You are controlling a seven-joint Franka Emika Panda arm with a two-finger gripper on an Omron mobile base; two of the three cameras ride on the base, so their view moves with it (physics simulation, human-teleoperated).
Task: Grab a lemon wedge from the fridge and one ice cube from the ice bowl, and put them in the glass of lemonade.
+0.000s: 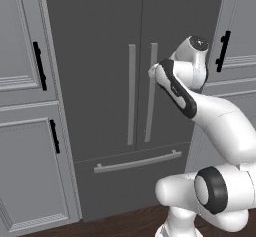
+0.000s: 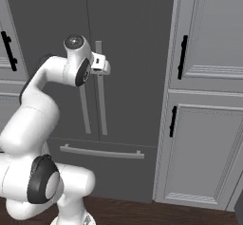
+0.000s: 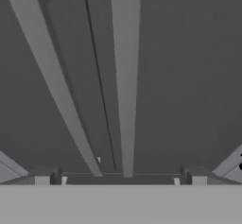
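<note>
Dark grey fridge [image 1: 100, 56], doors closed, bar handles [image 3: 125, 76] upright straight ahead of the spread gripper [image 3: 120, 180].

Matt, smooth finishes throughout.
Tall dark grey fridge [image 1: 100, 81]: flat matt door fronts, lighter satin metal-like bar handles [image 1: 131, 93]. Paneled grey cabinets [image 2: 209, 100]: matt painted look, matt black handles [image 2: 182, 57]. Dark wood-grain floor [image 2: 142, 213], faint sheen.
</note>
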